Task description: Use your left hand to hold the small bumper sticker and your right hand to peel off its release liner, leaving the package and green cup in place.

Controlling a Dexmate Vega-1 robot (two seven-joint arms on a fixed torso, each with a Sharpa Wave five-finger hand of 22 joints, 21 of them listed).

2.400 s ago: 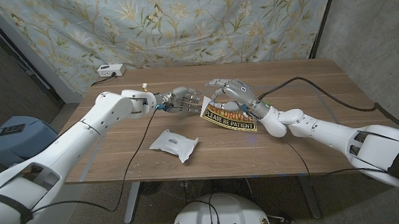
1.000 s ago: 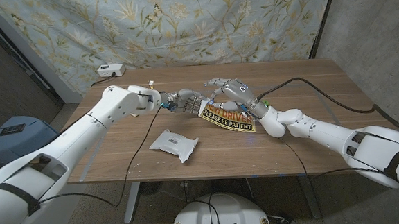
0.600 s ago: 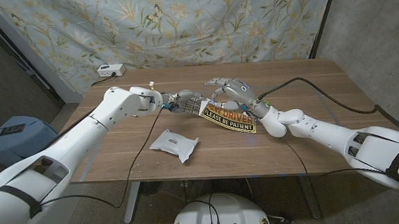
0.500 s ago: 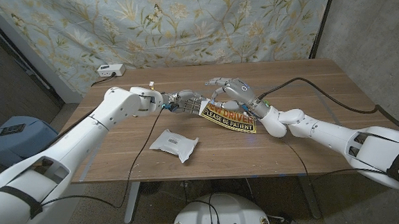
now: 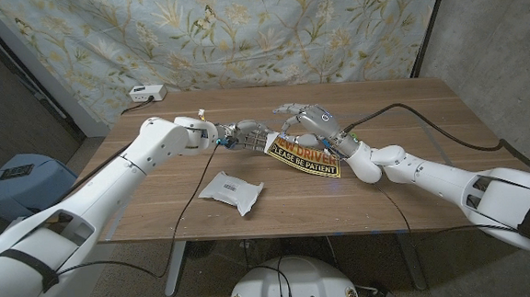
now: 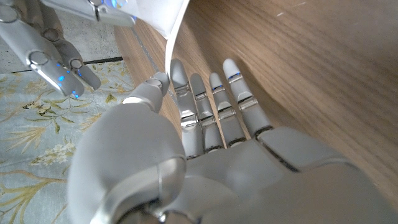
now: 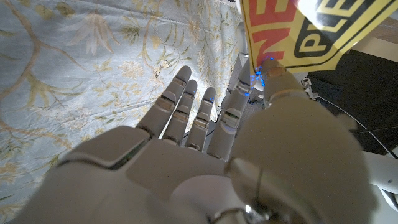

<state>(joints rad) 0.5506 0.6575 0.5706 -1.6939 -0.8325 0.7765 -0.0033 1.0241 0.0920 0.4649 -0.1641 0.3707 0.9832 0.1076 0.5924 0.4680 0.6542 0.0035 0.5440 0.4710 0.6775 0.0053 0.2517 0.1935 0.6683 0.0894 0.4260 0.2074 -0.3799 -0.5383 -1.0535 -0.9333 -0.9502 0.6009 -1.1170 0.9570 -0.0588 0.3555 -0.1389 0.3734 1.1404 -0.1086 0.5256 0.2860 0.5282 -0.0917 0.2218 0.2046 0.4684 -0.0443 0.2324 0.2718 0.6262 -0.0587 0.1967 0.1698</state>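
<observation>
Bumper sticker point(image 5: 304, 154), long axis running between the two hands above mid-table: left hand point(image 5: 243, 136) pinches its left end, right hand point(image 5: 302, 120) pinches its upper edge, fingers extended; white package point(image 5: 232, 190) lies nearer the robot.

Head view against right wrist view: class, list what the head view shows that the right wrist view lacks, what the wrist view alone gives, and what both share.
Head view alone: the wooden table, the white package lying near its front edge, and both arms meeting at the table's middle. Right wrist view alone: a close look along the palm of the right robot hand, with its thumb tip against the sticker's edge. Shared: the yellow and black bumper sticker, the left robot hand at the sticker's end, and the floral cloth behind.
</observation>
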